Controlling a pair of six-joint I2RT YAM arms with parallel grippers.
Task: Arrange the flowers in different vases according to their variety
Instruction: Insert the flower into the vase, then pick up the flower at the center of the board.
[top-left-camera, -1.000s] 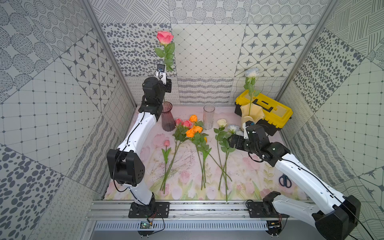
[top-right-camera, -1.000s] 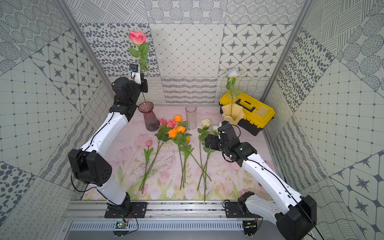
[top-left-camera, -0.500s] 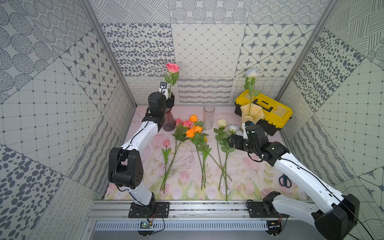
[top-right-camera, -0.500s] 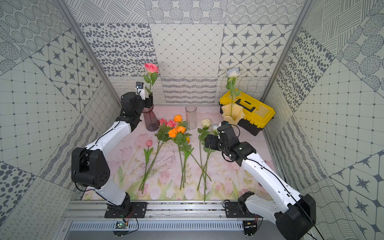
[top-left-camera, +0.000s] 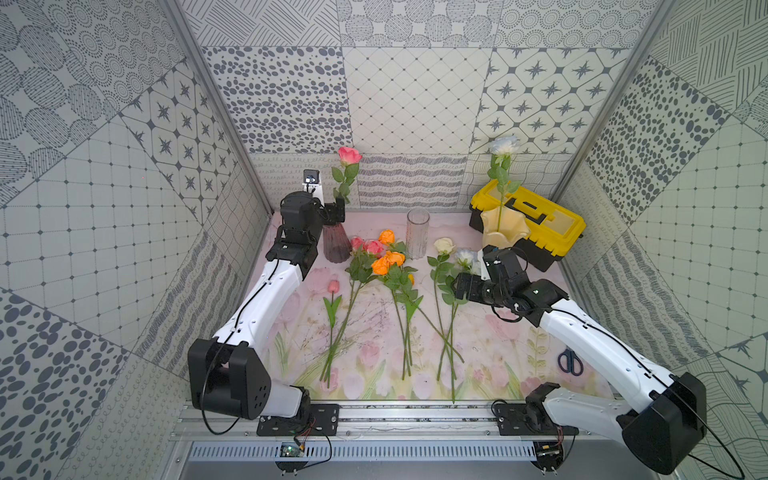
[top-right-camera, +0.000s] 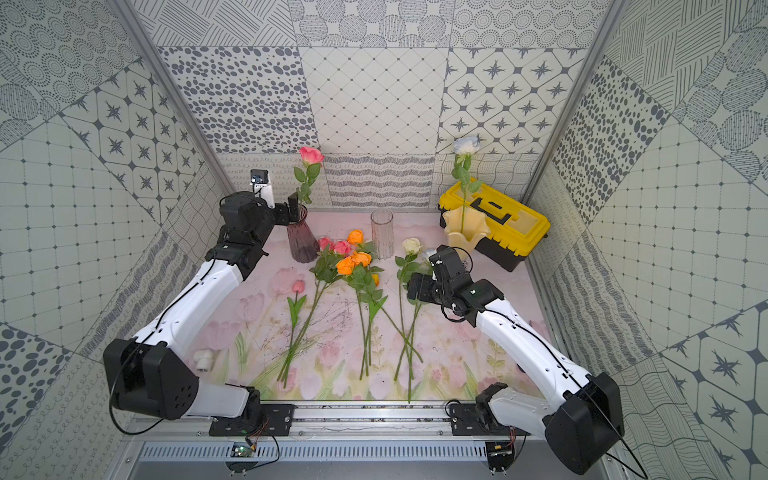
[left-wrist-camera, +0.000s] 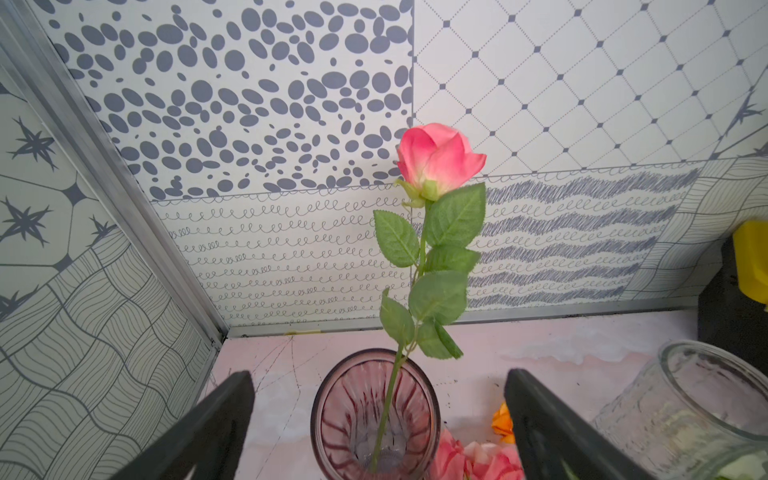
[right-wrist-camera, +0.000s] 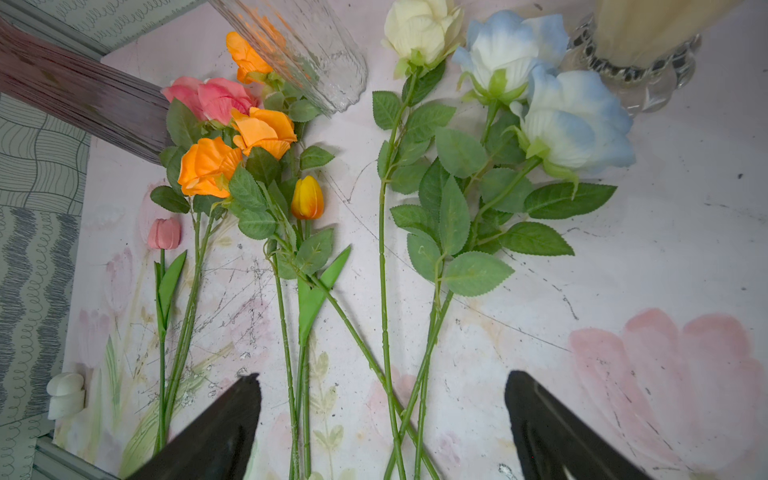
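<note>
A pink rose (left-wrist-camera: 436, 156) stands upright in the purple ribbed vase (top-left-camera: 336, 245) at the back left, its stem free. My left gripper (left-wrist-camera: 378, 376) is open just above the vase rim, a finger on each side of the stem. A pale-blue rose (top-left-camera: 503, 146) stands in the cream ruffled vase (top-left-camera: 503, 230). The clear vase (top-left-camera: 417, 232) between them holds nothing. Pink roses (top-left-camera: 368, 245), orange roses (top-left-camera: 388, 262), a pink tulip (top-left-camera: 333, 286), a cream rose (top-left-camera: 444, 245) and pale-blue roses (right-wrist-camera: 573, 120) lie on the cloth. My right gripper (right-wrist-camera: 382, 376) hovers open over the crossed stems.
A yellow and black toolbox (top-left-camera: 540, 224) sits behind the cream vase at the back right. Scissors (top-left-camera: 569, 360) lie near the right edge of the cloth. A small white piece (top-right-camera: 203, 359) rests by the left arm's base. Patterned walls close in on three sides.
My left arm came down with the pink rose, set its stem into the purple vase and opened its jaws, letting go. The right arm has moved only a little.
</note>
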